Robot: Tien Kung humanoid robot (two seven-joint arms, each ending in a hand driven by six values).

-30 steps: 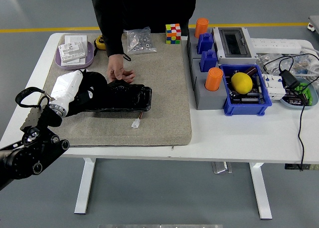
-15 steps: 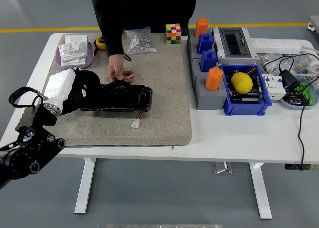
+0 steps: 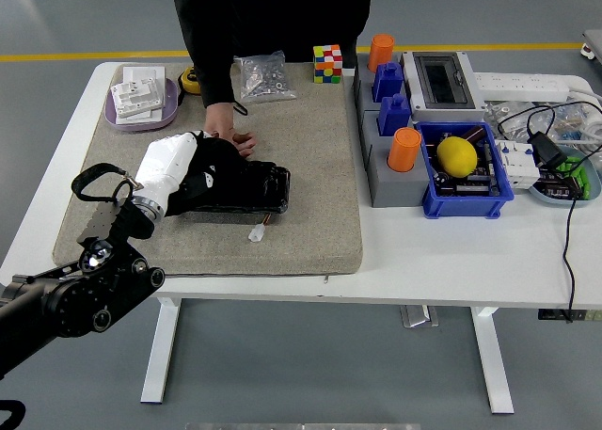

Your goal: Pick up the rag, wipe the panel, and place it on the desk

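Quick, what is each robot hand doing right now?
Left hand: on the glossy black panel; grip cannot be told.
Right hand: not in view.

Mat (image 3: 310, 167) right of panel (image 3: 240, 187) free; person's hand (image 3: 230, 140) blocks behind, small connector (image 3: 257, 231) in front.

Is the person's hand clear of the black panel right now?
No. The person's hand rests at the far edge of the black panel, touching it, right next to the robot's left hand.

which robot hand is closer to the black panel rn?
Left. The left hand lies on the left end of the black panel on the mat. The right hand isn't in view.
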